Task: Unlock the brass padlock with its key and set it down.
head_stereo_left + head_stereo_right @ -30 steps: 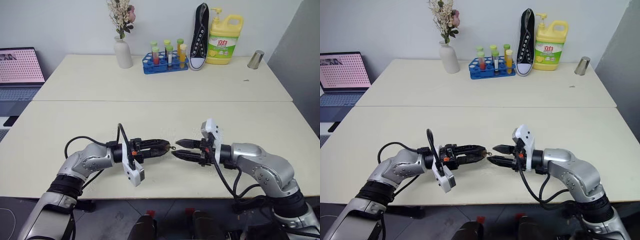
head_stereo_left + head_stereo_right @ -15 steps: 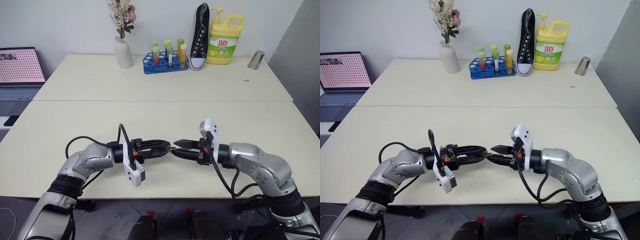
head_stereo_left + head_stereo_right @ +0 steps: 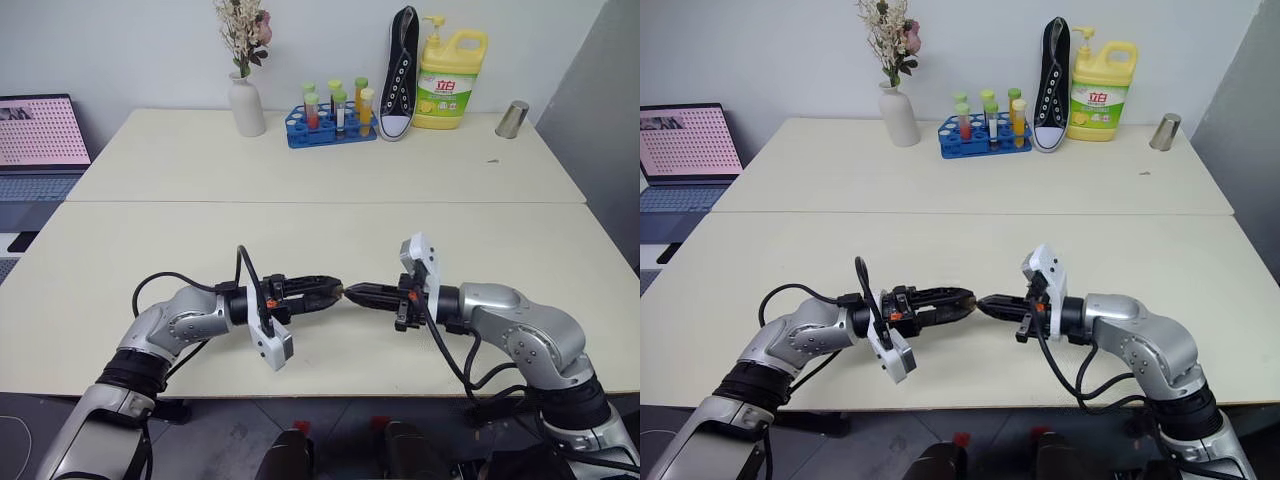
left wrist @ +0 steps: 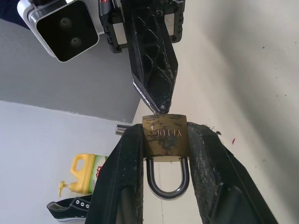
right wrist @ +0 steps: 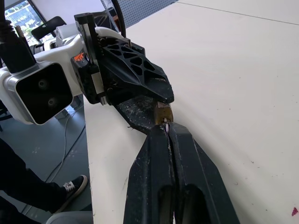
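Where the left wrist view looks along the left gripper [image 4: 164, 154], the brass padlock [image 4: 164, 136] sits pinched between its two black fingers [image 4: 122, 186], stamped lettering on the body upside down and not clearly readable, its silvery shackle [image 4: 166, 179] hanging between the fingers. The right gripper [image 5: 167, 127] has its fingers pressed together, tips touching the padlock's bottom face; no key can be made out. From the head camera, both grippers meet tip to tip above the cream table [image 3: 300, 240], and the yellow detergent jug [image 3: 449, 72] at the back bears red Chinese characters.
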Robot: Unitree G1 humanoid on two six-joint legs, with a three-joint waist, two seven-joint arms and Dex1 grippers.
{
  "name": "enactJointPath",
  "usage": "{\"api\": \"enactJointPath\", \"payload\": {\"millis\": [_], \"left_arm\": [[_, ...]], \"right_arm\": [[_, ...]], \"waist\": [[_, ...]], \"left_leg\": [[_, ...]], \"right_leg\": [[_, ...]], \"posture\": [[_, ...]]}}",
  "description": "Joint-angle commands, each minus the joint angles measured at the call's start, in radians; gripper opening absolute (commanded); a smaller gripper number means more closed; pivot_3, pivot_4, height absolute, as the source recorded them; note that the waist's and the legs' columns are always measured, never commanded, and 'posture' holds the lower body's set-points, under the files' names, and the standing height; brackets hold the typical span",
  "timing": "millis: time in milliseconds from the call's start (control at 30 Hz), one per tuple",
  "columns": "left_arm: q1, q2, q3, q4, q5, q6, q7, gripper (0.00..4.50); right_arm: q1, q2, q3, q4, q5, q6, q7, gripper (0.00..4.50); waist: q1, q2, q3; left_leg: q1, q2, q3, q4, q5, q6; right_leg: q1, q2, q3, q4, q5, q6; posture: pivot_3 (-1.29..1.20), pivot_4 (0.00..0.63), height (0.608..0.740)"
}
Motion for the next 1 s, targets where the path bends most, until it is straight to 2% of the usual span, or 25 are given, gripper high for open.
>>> {"api": "enactJointPath", "payload": {"millis": [33,133,300,400,467,600,667,767,867,967,1000], "left_arm": [[0.001,0.004,0.008,-0.033,0.012,-0.006,0.02,0.97],[-0.001,0.01,0.005,-0.03,0.03,-0.014,0.027,0.97],[-0.024,0.019,-0.001,-0.009,0.078,-0.042,0.048,0.97],[-0.037,0.021,-0.003,0.002,0.095,-0.054,0.059,0.97],[-0.04,0.022,-0.006,0.005,0.107,-0.058,0.067,0.97],[-0.044,0.023,-0.012,0.006,0.114,-0.059,0.081,0.97],[-0.041,0.026,-0.013,0.004,0.118,-0.059,0.087,0.97],[-0.029,0.028,-0.018,-0.004,0.096,-0.049,0.085,0.97],[-0.023,0.028,-0.019,-0.009,0.077,-0.034,0.084,0.97],[-0.025,0.027,-0.019,-0.011,0.075,-0.027,0.083,0.97],[-0.026,0.026,-0.019,-0.011,0.066,-0.019,0.084,0.97]], "right_arm": [[-0.046,0.02,-0.059,-0.009,0.097,0.066,-0.01,0.0],[-0.084,0.028,-0.118,0.02,0.211,0.205,-0.044,0.0],[-0.18,0.06,-0.241,0.167,0.46,0.539,-0.163,0.0],[-0.253,0.102,-0.31,0.278,0.516,0.664,-0.249,0.0],[-0.297,0.141,-0.361,0.367,0.561,0.703,-0.325,0.0],[-0.324,0.147,-0.362,0.414,0.632,0.712,-0.403,0.0],[-0.324,0.147,-0.351,0.395,0.648,0.712,-0.414,0.0],[-0.31,0.142,-0.305,0.288,0.593,0.66,-0.383,0.0],[-0.278,0.112,-0.247,0.207,0.506,0.578,-0.343,0.64],[-0.256,0.097,-0.253,0.214,0.475,0.536,-0.325,1.78],[-0.236,0.035,-0.204,0.179,0.401,0.462,-0.26,2.14]], "waist": [[0.0,0.0,0.0],[0.0,0.0,0.0],[0.0,0.0,0.0],[0.0,0.001,0.0],[-0.002,0.001,0.0],[-0.002,0.001,0.0],[-0.002,0.001,0.0],[-0.002,0.001,0.0],[-0.003,0.002,-0.001],[-0.004,0.002,-0.001],[-0.003,0.002,-0.001]], "left_leg": [[0.0,0.0,0.0,0.0,0.0,0.0],[0.0,0.0,0.0,0.0,0.0,0.0],[0.0,0.0,0.0,0.0,0.0,0.0],[0.0,0.0,0.0,0.0,0.0,0.0],[0.0,0.0,0.001,0.0,0.0,0.0],[0.0,0.0,0.001,0.0,0.0,0.0],[-0.001,0.0,0.001,0.0,0.0,0.0],[-0.001,0.0,0.001,0.0,0.0,0.0],[-0.001,0.0,0.001,0.0,0.0,0.0],[-0.001,0.0,0.001,0.0,0.0,0.0],[-0.001,0.0,0.001,0.0,0.0,0.0]], "right_leg": [[0.0,0.0,0.0,0.0,0.0,0.0],[0.0,0.0,0.0,0.0,0.0,0.0],[0.0,0.0,0.0,0.0,0.0,-0.001],[0.0,0.0,0.0,0.001,0.001,-0.001],[-0.001,0.0,0.001,0.002,0.001,-0.001],[-0.001,0.0,0.001,0.002,0.001,-0.001],[-0.001,0.0,0.001,0.002,0.001,-0.001],[-0.002,0.0,0.001,0.002,0.001,-0.001],[-0.002,0.0,0.001,0.003,0.001,-0.001],[-0.003,0.0,0.001,0.003,0.001,-0.001],[-0.003,0.0,0.001,0.003,0.001,-0.001]], "posture": [[0.0,0.15,0.74],[0.0,0.15,0.74],[0.0,0.15,0.74],[0.0,0.15,0.74],[0.0,0.15,0.74],[0.0,0.15,0.74],[0.0,0.15,0.74],[0.0,0.15,0.74],[0.0,0.15,0.74],[0.0,0.15,0.74],[0.0,0.15,0.74]]}}
